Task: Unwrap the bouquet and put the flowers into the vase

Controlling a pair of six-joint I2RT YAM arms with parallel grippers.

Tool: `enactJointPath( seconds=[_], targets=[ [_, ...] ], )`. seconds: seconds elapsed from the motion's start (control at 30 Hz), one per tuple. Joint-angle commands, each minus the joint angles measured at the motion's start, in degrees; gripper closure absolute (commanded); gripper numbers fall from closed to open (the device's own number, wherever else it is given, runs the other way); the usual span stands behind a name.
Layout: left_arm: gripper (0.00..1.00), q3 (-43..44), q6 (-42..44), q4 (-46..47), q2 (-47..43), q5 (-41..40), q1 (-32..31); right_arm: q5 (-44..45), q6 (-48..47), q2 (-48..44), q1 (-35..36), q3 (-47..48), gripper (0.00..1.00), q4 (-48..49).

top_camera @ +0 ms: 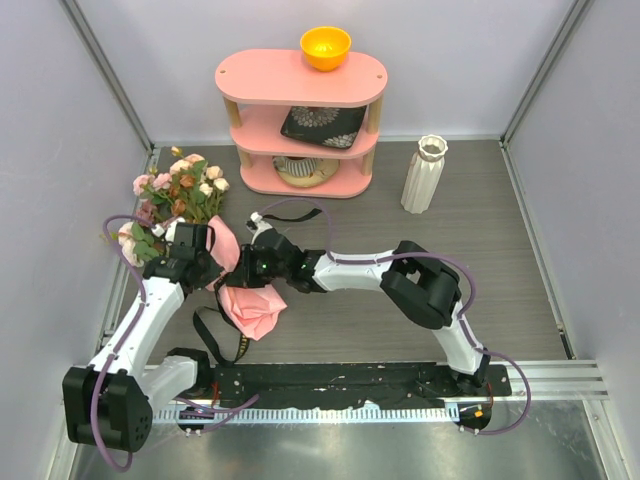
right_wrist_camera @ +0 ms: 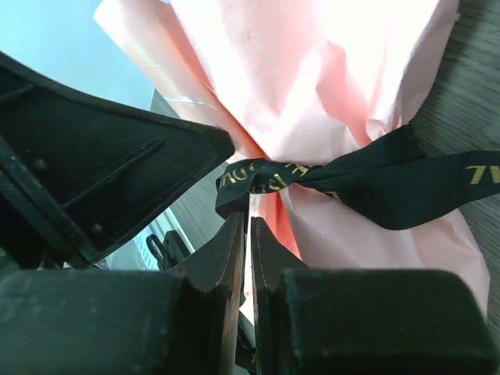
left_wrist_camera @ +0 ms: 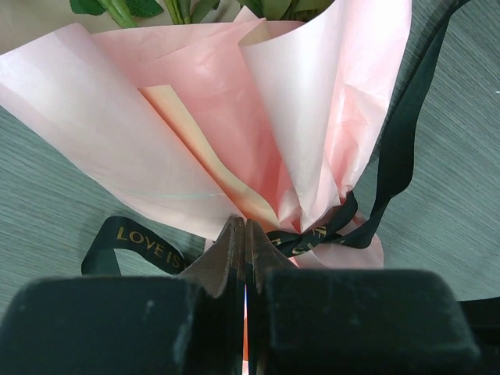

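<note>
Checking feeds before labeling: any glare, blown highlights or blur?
Right wrist: wrapping paper blown out white toward the top, right fingers soft in the foreground. Left wrist: even light, gold lettering on the ribbon sharp, left fingers soft. Top external: even and sharp.

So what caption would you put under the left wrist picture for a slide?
Left jaws shut at the neck of the pink-wrapped bouquet, tied with a black ribbon.

The left arm and right arm are white tubes with chunky black joints, fixed on a long black base plate. Thin purple cables loop above that plate. The left gripper is black.
</note>
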Motion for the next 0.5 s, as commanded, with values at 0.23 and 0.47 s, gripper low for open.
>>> enactJointPath(
  seconds=[0.23,0.47],
  targets=[
    [1.00,-1.1,-1.0,3.8,0.3,-0.7,0.4,1.8,1.2,2.4,-0.8,3.3,0.83,2.0],
    [1.00,-1.8,-2.9,4.8,1.9,-0.8,0.7,2.6,2.9,3.4,-1.2,4.4,0.79,3.3]
  ],
)
